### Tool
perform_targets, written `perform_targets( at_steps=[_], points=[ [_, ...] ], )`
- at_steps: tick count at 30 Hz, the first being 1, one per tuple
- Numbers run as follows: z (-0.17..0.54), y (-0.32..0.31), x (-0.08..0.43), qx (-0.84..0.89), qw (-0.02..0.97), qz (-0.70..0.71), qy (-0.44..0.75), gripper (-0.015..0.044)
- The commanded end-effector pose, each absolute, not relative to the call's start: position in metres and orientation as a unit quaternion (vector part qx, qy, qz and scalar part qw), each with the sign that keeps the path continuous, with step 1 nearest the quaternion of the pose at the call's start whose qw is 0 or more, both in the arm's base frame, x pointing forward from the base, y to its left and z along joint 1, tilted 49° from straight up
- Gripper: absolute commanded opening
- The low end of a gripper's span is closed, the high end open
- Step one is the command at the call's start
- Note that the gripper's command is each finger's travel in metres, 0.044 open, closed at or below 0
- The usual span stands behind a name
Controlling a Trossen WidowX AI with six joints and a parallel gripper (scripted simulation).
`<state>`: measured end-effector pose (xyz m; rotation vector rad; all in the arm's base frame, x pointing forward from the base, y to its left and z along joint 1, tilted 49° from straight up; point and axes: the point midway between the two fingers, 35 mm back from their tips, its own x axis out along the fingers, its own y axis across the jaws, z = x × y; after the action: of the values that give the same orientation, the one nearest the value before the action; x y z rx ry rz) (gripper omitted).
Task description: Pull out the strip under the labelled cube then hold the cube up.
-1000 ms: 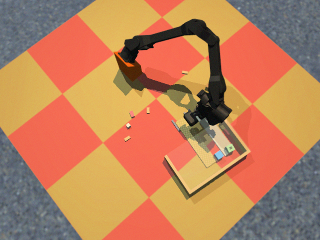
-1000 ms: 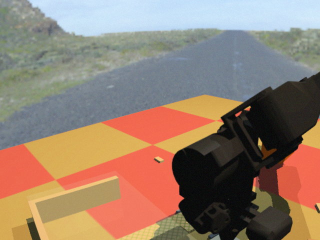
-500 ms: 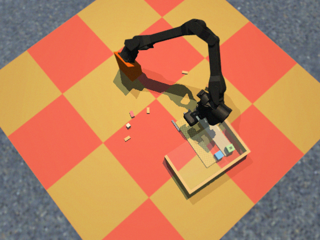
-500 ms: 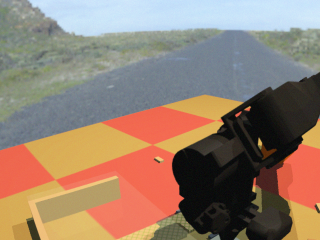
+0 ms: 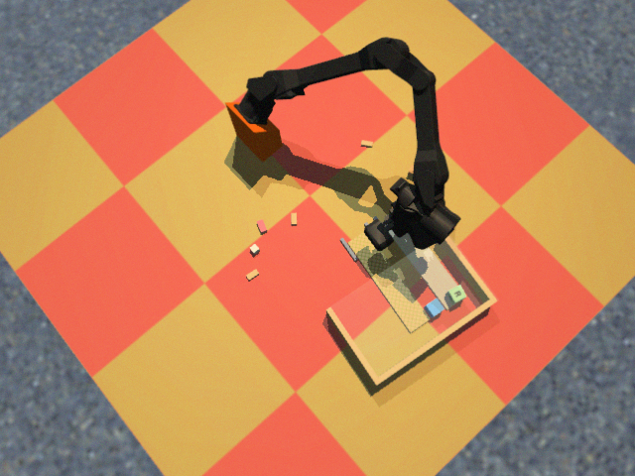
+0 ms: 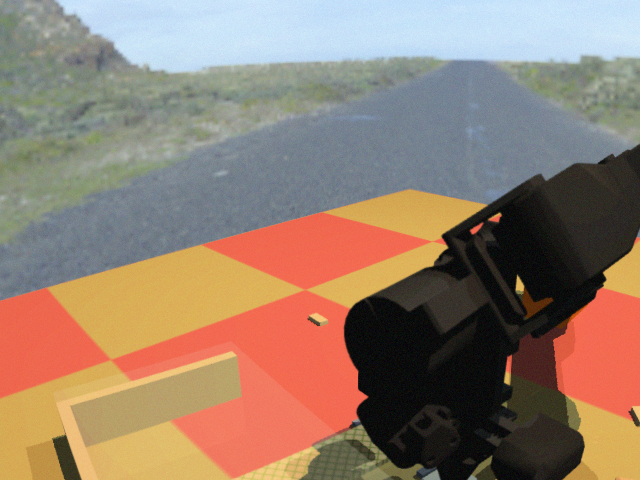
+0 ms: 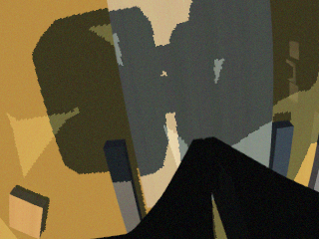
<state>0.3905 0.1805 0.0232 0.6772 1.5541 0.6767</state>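
The green cube labelled R (image 5: 455,294) sits on the far end of the pale strip (image 5: 442,274) (image 7: 199,100), inside the walled tray. A blue cube (image 5: 434,308) stands close beside it, near the end of the green-patterned strip (image 5: 395,301) (image 6: 284,465). My gripper (image 5: 423,244) (image 7: 203,148) is shut and empty, pointing down over the near part of the pale strip. Whether the tips touch the strip cannot be told. In the wrist view, grey-blue bars (image 7: 120,184) (image 7: 282,149) stand at both sides of the strip. Its near end is hidden by the fingers.
The tray has wooden walls (image 5: 352,346) (image 6: 155,413) and an open near side. A grey bar (image 5: 348,249) lies beside the patterned strip. Small loose blocks lie outside, including a pink one (image 5: 262,226), a white one (image 5: 254,249) and a tan one (image 5: 366,144) (image 7: 26,216).
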Motion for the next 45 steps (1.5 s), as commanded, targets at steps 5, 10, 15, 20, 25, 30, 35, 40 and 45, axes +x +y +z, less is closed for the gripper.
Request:
perform_targets(
  at_steps=[5,10,15,20,25,30,35,40,45],
  points=[
    [0.021,0.182,0.39,0.294,0.61,0.292,0.675,0.0],
    [0.021,0.183,0.39,0.294,0.61,0.292,0.675,0.0],
    [0.021,0.183,0.39,0.294,0.61,0.292,0.675,0.0],
    [0.021,0.183,0.386,0.294,0.61,0.292,0.675,0.0],
    [0.022,0.183,0.378,0.294,0.61,0.292,0.675,0.0],
    [0.022,0.183,0.37,0.294,0.61,0.292,0.675,0.0],
    [0.023,0.183,0.362,0.294,0.61,0.292,0.675,0.0],
    [0.023,0.183,0.355,0.294,0.61,0.292,0.676,0.0],
    [0.024,0.183,0.347,0.294,0.61,0.292,0.676,0.0]
  ],
)
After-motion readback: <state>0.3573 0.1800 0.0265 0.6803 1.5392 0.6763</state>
